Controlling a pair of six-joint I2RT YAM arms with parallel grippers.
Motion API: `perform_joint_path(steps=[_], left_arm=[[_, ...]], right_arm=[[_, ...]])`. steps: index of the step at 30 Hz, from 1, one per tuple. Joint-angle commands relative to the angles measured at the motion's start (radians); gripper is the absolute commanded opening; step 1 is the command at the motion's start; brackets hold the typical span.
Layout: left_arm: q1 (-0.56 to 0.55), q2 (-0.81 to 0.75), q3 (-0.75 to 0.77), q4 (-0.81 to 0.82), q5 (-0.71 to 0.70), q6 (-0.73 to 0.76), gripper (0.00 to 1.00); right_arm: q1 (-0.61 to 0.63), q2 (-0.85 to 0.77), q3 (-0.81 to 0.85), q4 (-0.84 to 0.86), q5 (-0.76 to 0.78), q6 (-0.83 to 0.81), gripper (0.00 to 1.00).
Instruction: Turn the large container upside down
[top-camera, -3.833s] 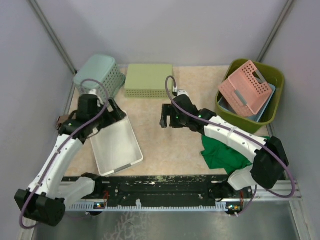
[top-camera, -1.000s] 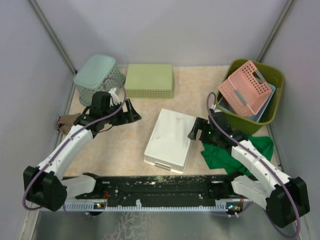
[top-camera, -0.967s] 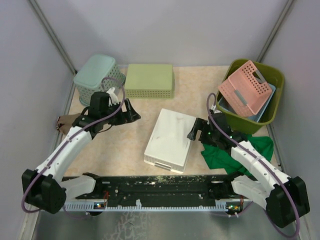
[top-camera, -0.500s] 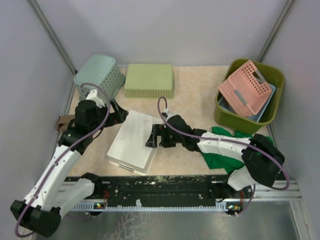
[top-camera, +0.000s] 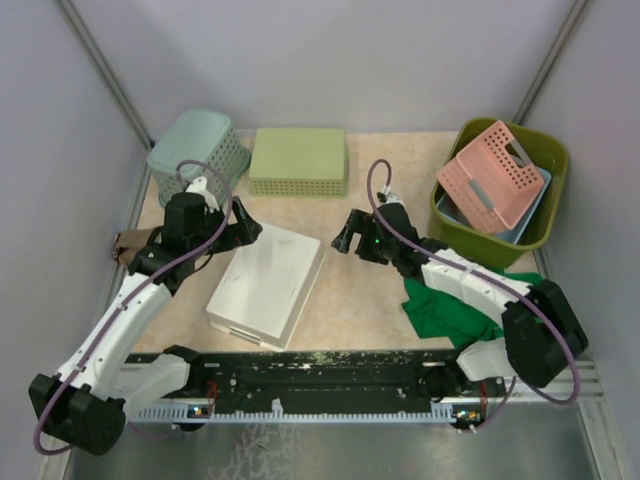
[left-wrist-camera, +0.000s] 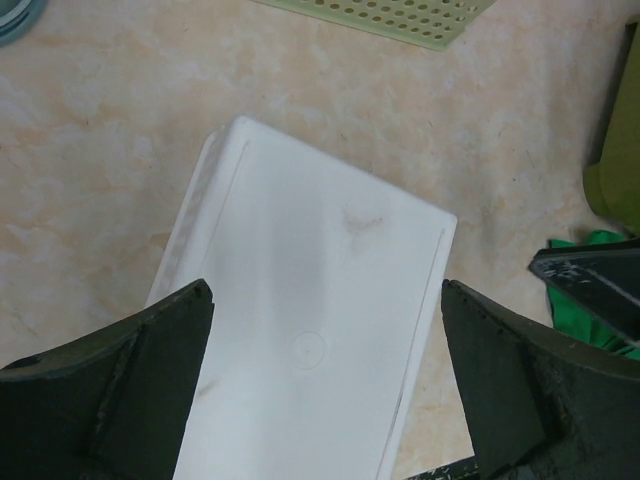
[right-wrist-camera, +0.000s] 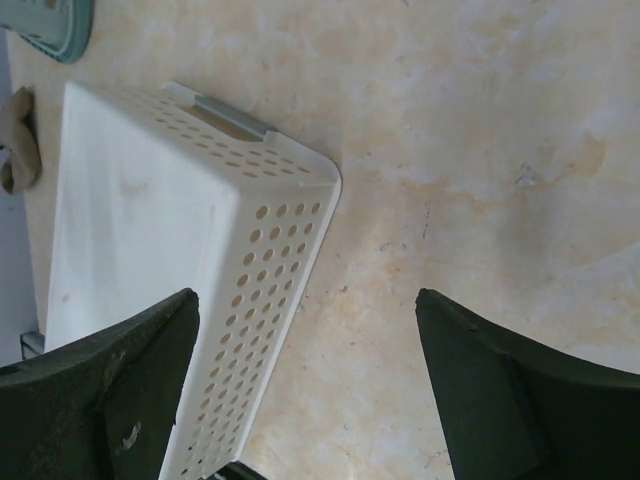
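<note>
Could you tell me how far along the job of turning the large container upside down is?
The flip is done. The white basket lies bottom up mid-table, and the olive-green tub stands upright, holding a pink basket and a pale blue basket. In hand: nothing; left gripper and right gripper hang open by the white basket. Left: at most straightening the white basket.

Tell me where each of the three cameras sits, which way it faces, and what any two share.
Top external: above and behind the bases, looking down on the beige table; the left arm and right arm show whole.
Left wrist: on the left arm, facing down at the overturned white rectangular plastic basket; its open jaws fill the bottom corners.
Right wrist: on the right arm, facing down at table beside that basket's perforated side; open jaws at the bottom corners.
Shared: all three show the white basket.
</note>
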Motion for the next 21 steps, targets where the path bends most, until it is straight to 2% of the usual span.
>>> perform_joint_path(steps=[1,3,7,10,13,15,19,21], left_arm=[[-0.006,-0.044,0.043,-0.012,-0.033,-0.036,1.00],[-0.006,-0.085,0.033,-0.007,-0.074,-0.057,1.00],[-0.006,-0.153,0.023,0.001,-0.130,-0.073,1.00],[-0.005,-0.176,0.030,-0.011,-0.166,-0.062,1.00],[-0.004,-0.162,0.040,-0.009,-0.112,-0.017,1.00],[-0.005,-0.126,0.051,-0.017,-0.063,0.010,1.00],[-0.030,-0.021,0.070,-0.023,0.032,0.021,1.00],[-0.104,0.037,0.075,-0.004,0.029,0.011,1.00]], right_arm=[[0.103,0.131,0.039,0.098,0.019,0.091,0.89],[0.173,0.218,0.101,0.187,-0.051,0.108,0.89],[0.255,0.423,0.193,0.536,-0.370,0.168,0.86],[0.248,0.460,0.226,0.596,-0.448,0.189,0.85],[0.205,0.361,0.210,0.438,-0.397,0.089,0.84],[0.164,0.253,0.213,0.260,-0.330,-0.001,0.85],[0.082,0.031,0.253,-0.134,-0.038,-0.190,0.86],[0.037,-0.075,0.290,-0.278,0.154,-0.261,0.88]])
